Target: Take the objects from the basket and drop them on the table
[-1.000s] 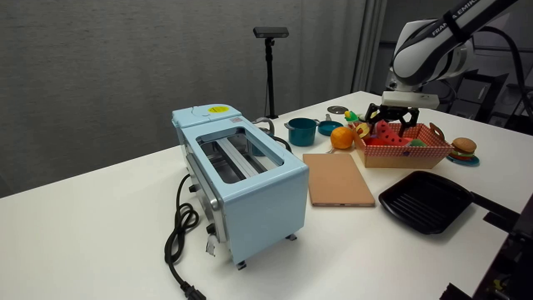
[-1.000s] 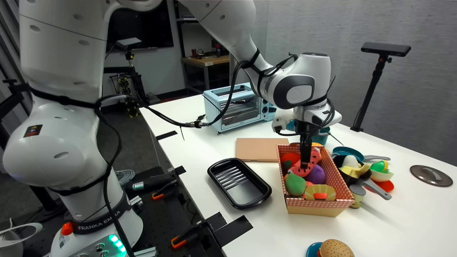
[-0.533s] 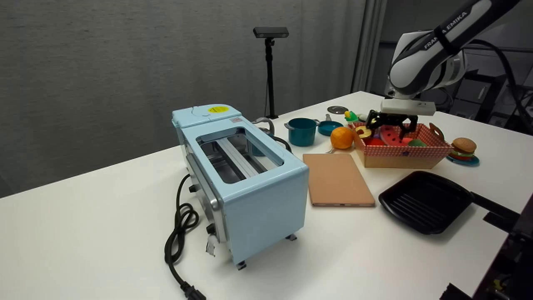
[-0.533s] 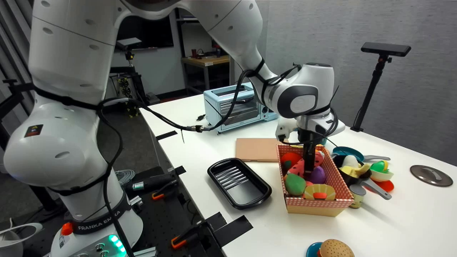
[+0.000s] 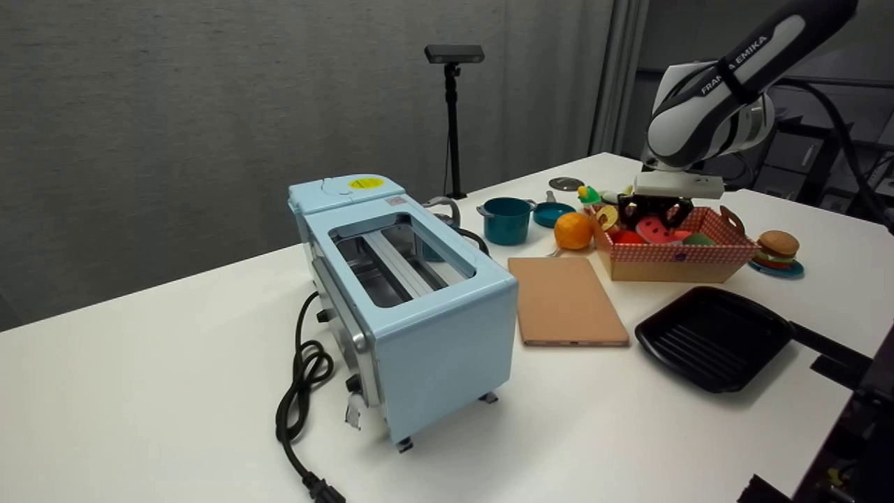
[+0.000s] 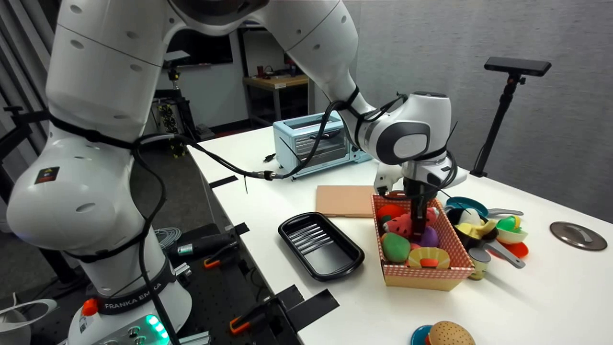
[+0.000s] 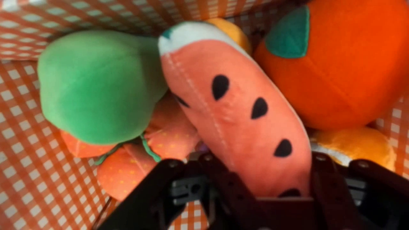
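Observation:
The basket (image 6: pixel 421 282), lined with red-and-white check, stands on the white table (image 6: pixel 536 306). My gripper (image 7: pixel 263 156) is down inside it, its fingers (image 7: pixel 223 179) pressed against both sides of a plush watermelon slice (image 7: pixel 230 105). Around the slice lie other objects: a green plush (image 7: pixel 102 86), a red-orange one with a green leaf (image 7: pixel 345 70), strawberries (image 7: pixel 124 172) and a fuzzy orange piece (image 7: pixel 361 143). A purple plush (image 6: pixel 427 237) and a yellow slice (image 6: pixel 428 258) show in an exterior view. The fingertips are hidden among the toys.
Close to the basket are a black pan (image 6: pixel 321 247), a flat board (image 5: pixel 569 300), an orange ball (image 5: pixel 573 231) and a toy burger (image 5: pixel 777 244). Pots and pans with toy food (image 6: pixel 474 225) crowd its far side. A blue toaster oven (image 5: pixel 447 335) stands farther off.
My gripper has moved down into the basket, and its jaws have come together round the watermelon slice. The slice has shifted and now lies lower among the other toys.

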